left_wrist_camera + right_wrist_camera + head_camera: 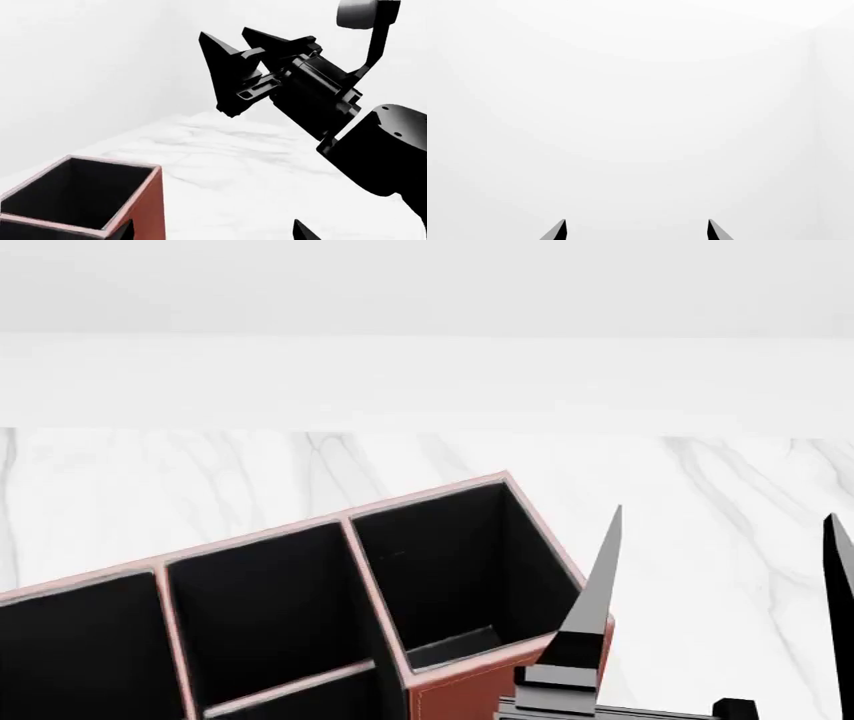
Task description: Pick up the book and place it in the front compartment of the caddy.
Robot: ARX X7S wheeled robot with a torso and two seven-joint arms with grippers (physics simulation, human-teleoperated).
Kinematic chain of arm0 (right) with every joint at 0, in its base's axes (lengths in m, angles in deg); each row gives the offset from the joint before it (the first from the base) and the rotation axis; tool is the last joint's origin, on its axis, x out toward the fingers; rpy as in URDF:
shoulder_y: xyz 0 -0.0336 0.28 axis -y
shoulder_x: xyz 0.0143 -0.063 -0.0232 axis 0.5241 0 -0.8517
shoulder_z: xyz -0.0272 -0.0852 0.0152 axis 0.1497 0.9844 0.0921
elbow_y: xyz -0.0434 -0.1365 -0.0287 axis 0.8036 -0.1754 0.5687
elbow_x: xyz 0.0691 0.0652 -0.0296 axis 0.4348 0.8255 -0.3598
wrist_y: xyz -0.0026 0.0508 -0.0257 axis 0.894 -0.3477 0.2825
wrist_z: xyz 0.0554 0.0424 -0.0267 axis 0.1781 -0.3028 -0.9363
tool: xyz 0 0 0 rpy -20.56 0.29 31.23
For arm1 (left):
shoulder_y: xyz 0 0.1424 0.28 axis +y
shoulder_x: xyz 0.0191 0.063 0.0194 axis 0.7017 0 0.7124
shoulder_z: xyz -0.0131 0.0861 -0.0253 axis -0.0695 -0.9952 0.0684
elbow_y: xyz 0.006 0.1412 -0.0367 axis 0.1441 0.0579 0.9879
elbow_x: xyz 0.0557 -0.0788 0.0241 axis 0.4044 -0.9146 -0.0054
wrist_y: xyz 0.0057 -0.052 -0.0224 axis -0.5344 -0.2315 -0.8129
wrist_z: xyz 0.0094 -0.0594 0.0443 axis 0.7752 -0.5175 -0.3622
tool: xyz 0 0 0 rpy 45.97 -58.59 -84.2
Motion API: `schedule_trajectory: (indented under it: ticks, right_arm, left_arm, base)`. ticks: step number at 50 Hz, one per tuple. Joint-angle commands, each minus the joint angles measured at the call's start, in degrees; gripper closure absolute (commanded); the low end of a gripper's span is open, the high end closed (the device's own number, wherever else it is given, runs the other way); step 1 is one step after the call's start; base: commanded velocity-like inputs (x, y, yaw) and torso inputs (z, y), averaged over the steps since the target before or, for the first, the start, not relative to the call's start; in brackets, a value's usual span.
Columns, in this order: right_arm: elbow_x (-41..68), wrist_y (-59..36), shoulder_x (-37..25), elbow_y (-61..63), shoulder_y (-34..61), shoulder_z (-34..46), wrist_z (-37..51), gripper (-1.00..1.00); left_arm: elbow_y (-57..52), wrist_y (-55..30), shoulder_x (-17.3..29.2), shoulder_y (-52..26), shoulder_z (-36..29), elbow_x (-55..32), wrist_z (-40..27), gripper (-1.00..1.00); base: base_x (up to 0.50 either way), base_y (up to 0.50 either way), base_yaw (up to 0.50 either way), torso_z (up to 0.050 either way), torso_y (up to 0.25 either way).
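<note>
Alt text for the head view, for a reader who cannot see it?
A reddish-brown caddy with black-lined compartments sits on a white marble table. An open pincer rises at lower right, one finger beside the caddy's corner. No book is visible.

I had the right gripper (721, 540) raised at the right of the head view, its two slim fingers (597, 580) pointing up and away from me with a wide gap between them. From the left wrist camera, the right arm (383, 150) reached in at an angle, its black wrist tilted upward and its jaws parted. Only the two tips of the left gripper (212, 232) showed in its own camera, and they too stood well apart.
</note>
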Motion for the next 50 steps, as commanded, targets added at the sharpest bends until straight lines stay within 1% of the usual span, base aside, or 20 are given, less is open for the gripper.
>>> schedule_trajectory:
  ticks: [1,11,12,14,18,28,35,45,50]
  right_arm:
    - [0.43,0.31,-0.65,-0.26,0.09,0.34,0.78,-1.0]
    - [1.23,-0.17,-1.33,0.25,0.35,0.38,1.65,-1.0]
    - [1.09,0.29,-1.38,-0.12,0.19,0.51,1.65,-1.0]
    - [1.18,0.31,-1.44,-0.17,0.2,0.61,1.76,-1.0]
    - [1.69,-0.3,-1.74,0.28,0.56,0.51,2.17,-1.0]
    - [2.35,0.31,-2.3,0.1,0.37,0.42,2.73,-1.0]
    - [2.79,0.71,-2.67,0.01,0.19,0.42,3.25,-1.0]
    - [3.2,0.77,-3.15,-0.12,0.36,0.87,3.95,-1.0]
    - [3.55,1.32,-3.58,-0.4,0.24,0.83,4.37,-1.0]
  left_arm:
    - [2.72,-8.06,1.85,-4.58,-6.61,-2.89,-2.43,-1.0]
    - [3.87,-12.76,1.45,-7.35,-8.69,-6.82,-4.17,-1.0]
    - [4.35,-14.64,1.06,-8.34,-9.51,-7.18,-4.97,-1.0]
    - [4.71,-15.78,0.79,-9.1,-9.92,-8.62,-5.76,-1.0]
    - [5.53,-18.41,-0.02,-10.58,-11.42,-9.2,-6.14,-1.0]
    - [7.19,-21.76,-1.54,-12.01,-13.95,-9.82,-6.22,-1.0]
    - [7.49,-24.6,-2.49,-13.08,-15.86,-10.6,-7.12,-1.0]
    - [7.76,-29.36,-4.28,-16.87,-17.69,-13.72,-9.62,-1.0]
    - [8.61,-31.0,-4.9,-17.63,-18.9,-13.5,-9.6,-1.0]
  base:
    - [0.0,0.0,0.0,0.0,0.0]
    - [0.0,0.0,0.0,0.0,0.0]
    - [0.0,0.0,0.0,0.0,0.0]
    - [0.0,0.0,0.0,0.0,0.0]
    - [0.0,0.0,0.0,0.0,0.0]
    - [0.0,0.0,0.0,0.0,0.0]
    - [0.0,0.0,0.0,0.0,0.0]
    - [0.0,0.0,0.0,0.0,0.0]
    - [0.0,0.0,0.0,0.0,0.0]
